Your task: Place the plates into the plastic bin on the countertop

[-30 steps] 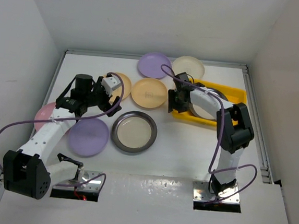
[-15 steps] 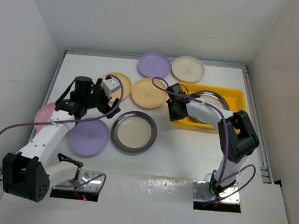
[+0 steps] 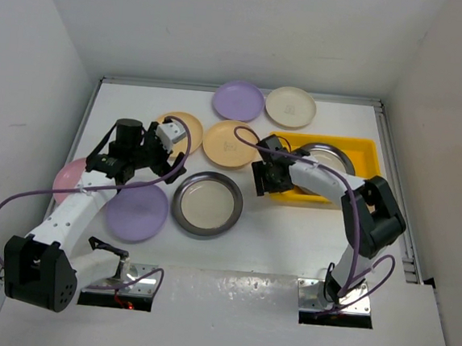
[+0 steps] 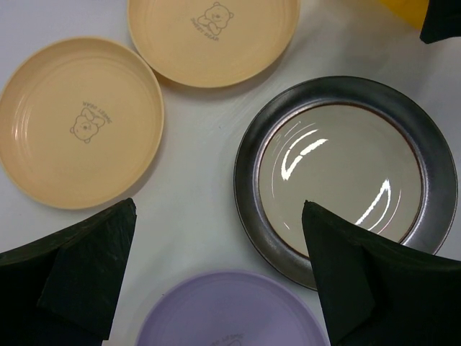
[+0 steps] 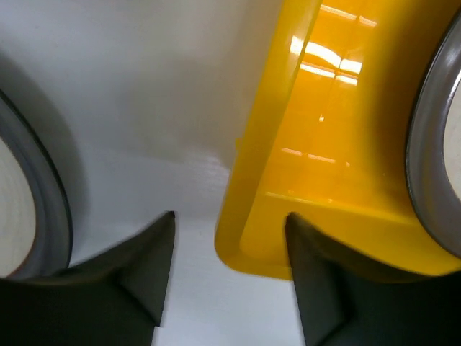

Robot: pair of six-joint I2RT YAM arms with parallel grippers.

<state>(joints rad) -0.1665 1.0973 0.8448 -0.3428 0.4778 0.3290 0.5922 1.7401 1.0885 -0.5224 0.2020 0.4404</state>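
Just now the dark-rimmed plate (image 3: 206,204) lies to the near left of the right claw (image 3: 261,178) — fingers spread, holding nothing — beside the yellow bin's (image 3: 368,153) left wall.

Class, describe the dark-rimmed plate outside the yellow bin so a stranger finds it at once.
Find the shallow bright yellow plastic bin on the right of the white countertop. Left of it, towards the near edge, lies a round dark-rimmed plate with a cream centre, beside a lilac plate. Its twin sits inside the bin; this one does not.
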